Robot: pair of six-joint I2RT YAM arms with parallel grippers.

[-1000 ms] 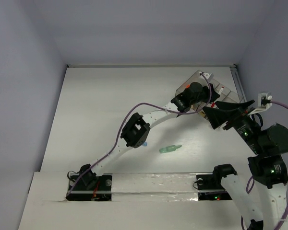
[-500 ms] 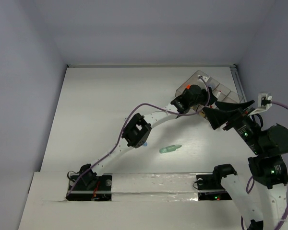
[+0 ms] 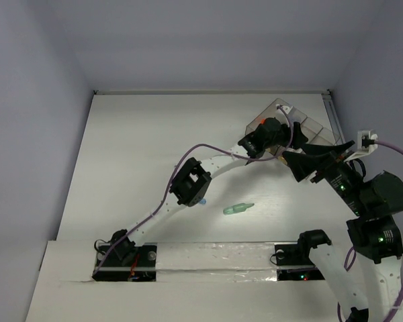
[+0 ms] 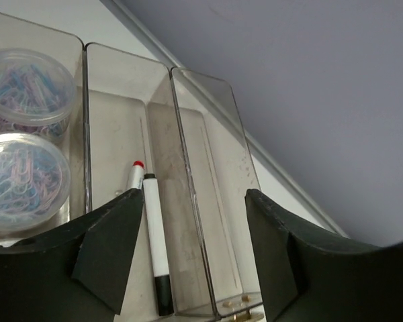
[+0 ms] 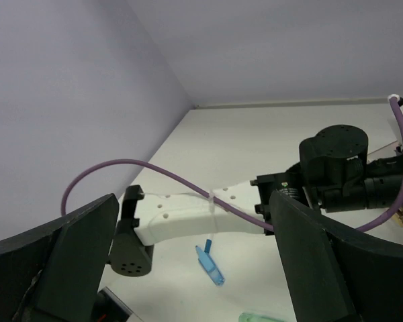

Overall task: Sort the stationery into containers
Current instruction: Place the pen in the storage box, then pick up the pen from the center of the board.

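Note:
My left gripper [image 3: 289, 137] hangs open over the containers [image 3: 310, 125], a tray of smoky translucent bins [image 4: 181, 134], with nothing between its fingers [image 4: 107, 248]. In the bin below lie two white pens, one red-tipped [image 4: 134, 178] and one black-capped [image 4: 154, 248]. Two round pots [image 4: 23, 181] of paper clips stand in the bin to the left. An orange tip [image 3: 262, 121] shows at the tray's near-left end. A pale-green tube [image 3: 238, 208] and a light-blue marker [image 5: 210, 265] lie on the table. My right gripper [image 3: 307, 157] is open beside the tray, holding nothing.
The left arm [image 5: 188, 215] and its purple cable [image 5: 121, 164] stretch across the table above the blue marker [image 3: 203, 200]. The back wall runs just behind the tray. The rightmost bin [image 4: 215, 174] in the left wrist view holds nothing.
My left gripper has opened over the tray and shifted slightly. The right arm, the green tube and the blue marker have not moved.

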